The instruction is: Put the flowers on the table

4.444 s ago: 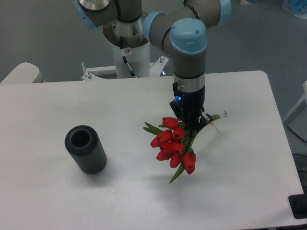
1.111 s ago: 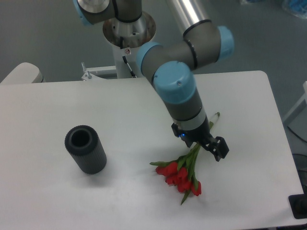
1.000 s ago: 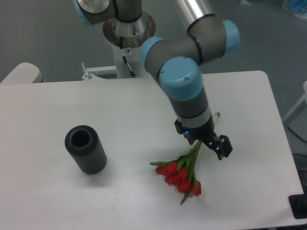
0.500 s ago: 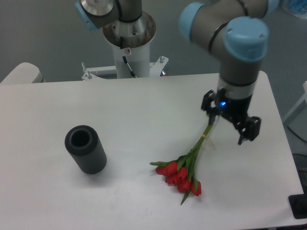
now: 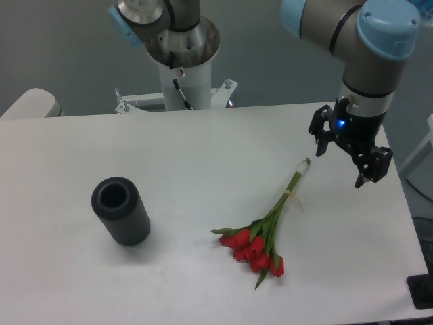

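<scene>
Flowers [image 5: 260,237] lie on the table [image 5: 169,156]; your gripper [image 5: 348,153] hangs open, empty. Just retreat.

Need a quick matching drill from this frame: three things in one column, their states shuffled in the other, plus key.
Things:
1. flowers
2. vase
3. gripper

States:
A. standing upright, mouth open to the top
B. open, above the table's right side, holding nothing
C. lying flat, red heads toward the front edge

Pairs: 1-C, 2-A, 3-B
</scene>
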